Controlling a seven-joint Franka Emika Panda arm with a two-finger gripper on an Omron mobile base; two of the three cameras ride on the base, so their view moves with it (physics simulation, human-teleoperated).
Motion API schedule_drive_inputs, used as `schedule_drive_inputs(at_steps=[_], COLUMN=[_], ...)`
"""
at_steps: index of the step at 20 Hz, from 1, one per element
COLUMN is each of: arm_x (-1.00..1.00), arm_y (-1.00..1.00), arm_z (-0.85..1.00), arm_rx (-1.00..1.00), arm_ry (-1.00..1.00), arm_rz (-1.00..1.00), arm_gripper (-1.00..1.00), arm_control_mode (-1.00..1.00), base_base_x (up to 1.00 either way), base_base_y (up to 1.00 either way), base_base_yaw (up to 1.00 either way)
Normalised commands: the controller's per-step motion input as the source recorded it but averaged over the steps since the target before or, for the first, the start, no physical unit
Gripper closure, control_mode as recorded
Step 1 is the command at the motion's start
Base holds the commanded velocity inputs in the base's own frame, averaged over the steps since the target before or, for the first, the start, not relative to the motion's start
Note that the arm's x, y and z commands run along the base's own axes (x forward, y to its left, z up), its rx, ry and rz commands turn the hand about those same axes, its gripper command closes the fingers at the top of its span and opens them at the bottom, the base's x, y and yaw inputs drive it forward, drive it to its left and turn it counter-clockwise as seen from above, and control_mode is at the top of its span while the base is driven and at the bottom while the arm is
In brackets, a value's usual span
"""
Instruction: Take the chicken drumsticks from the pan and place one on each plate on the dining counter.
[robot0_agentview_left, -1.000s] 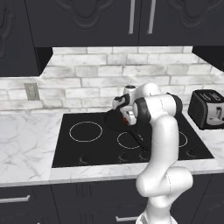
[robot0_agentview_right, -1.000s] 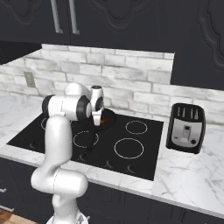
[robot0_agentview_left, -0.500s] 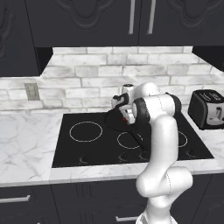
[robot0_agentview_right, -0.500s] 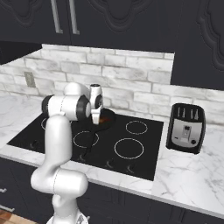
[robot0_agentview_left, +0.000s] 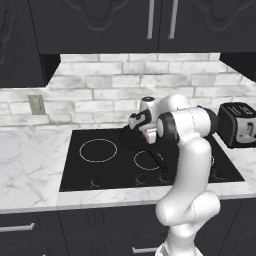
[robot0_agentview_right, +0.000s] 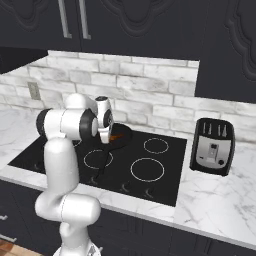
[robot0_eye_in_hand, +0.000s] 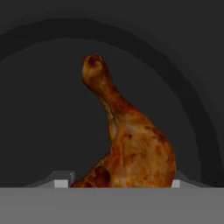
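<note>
My jaws are partway closed, pinching the thick end of a chicken drumstick (robot0_eye_in_hand: 131, 144), one fingertip (robot0_eye_in_hand: 61, 183) at each side of it. Its narrow bone end points away from me, over the black floor of the pan (robot0_eye_in_hand: 39, 109) on the stove (robot0_agentview_left: 100, 172).

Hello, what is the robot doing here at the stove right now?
The white arm reaches over the black stove into the pan at the back. In the hand view, the gripper sits on either side of the thick end of a chicken drumstick, which lies in the pan. A toaster stands on the worktop beside the stove.
</note>
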Motion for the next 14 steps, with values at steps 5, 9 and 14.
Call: schedule_drive_inputs(at_steps=[5,9,14], arm_x=[-0.96,-1.0,-1.0], arm_y=[-0.12,-0.29,-0.37], arm_z=[0.65,0.64,0.72], arm_rx=[0.0,0.0,0.0], arm_ry=[-0.18,-0.19,-0.14], arm_rz=[-0.03,-0.08,-0.06], arm_gripper=[1.0,1.0,1.0], arm_control_mode=[-1.0,-1.0,-1.0], base_base_x=[0.0,0.0,0.0], base_base_y=[0.0,0.0,0.0], base_base_yaw=[0.0,0.0,0.0])
